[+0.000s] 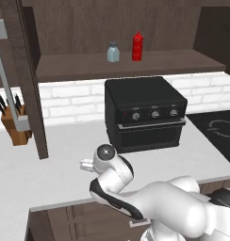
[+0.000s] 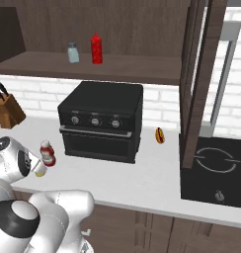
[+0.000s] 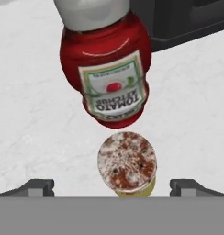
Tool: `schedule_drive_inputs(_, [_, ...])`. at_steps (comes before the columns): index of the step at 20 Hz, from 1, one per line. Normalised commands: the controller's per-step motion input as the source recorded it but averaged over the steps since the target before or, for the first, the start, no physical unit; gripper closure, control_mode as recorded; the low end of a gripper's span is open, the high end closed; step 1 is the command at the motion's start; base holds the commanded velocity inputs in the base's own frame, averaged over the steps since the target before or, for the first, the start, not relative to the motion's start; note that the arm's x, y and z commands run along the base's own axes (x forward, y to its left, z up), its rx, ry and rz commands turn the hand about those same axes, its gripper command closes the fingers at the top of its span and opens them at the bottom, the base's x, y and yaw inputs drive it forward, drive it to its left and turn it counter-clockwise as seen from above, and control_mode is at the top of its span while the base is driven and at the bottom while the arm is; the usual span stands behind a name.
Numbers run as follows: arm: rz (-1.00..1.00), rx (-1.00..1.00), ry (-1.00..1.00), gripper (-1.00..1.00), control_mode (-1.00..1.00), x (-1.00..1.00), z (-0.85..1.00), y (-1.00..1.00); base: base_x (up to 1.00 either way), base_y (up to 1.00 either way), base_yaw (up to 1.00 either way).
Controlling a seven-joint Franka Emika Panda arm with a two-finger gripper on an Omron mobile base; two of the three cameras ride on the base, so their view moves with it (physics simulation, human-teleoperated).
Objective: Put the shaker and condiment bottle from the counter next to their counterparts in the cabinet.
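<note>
Jaws stand wide apart: in the hand view the two dark fingertips of the gripper [image 3: 112, 187] rise at the lower left and lower right of the frame, with nothing clamped between them. Centred in the gap, at lower middle of that view, sits the shaker [image 3: 127, 166], seen from above as a speckled round top over a yellow body; neither fingertip touches it. Just beyond it, toward the upper middle of the frame, stands the condiment bottle [image 3: 104, 69], red with a pale cap and a tomato-ketchup label; whether the two touch cannot be told.

In the right base view the same bottle [image 2: 47, 153] appears at middle left on the counter [image 2: 142, 183], beside the arm's white wrist, with a sliver of the yellow shaker [image 2: 40, 172] at the wrist's edge. Behind, at frame centre, stands the black countertop oven [image 2: 100, 121]. A small hot dog [image 2: 160, 135] lies on the counter right of the oven, a black cooktop [image 2: 214, 170] fills the lower right, and a knife block [image 2: 6, 108] sits at the left edge.

Farthest, in the upper part of the frame, the cabinet [image 2: 142, 69] shelf carries the blue-grey shaker [image 2: 73, 53] and the red squeeze bottle [image 2: 96, 48], upright, near each other but apart.
</note>
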Motion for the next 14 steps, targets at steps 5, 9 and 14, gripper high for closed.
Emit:
schedule_drive_inputs(5, [0.00,0.07,0.00,-1.00,-1.00,0.00,-0.16,-0.03,0.00,0.00,0.00])
schedule_drive_inputs(9, [-0.01,0.03,0.00,-1.00,-1.00,0.06,-0.08,0.00,0.00,0.00,0.00])
schedule_drive_inputs(14, [-0.06,0.03,0.00,1.00,-1.00,0.14,0.02,0.00,0.00,0.00,0.00])
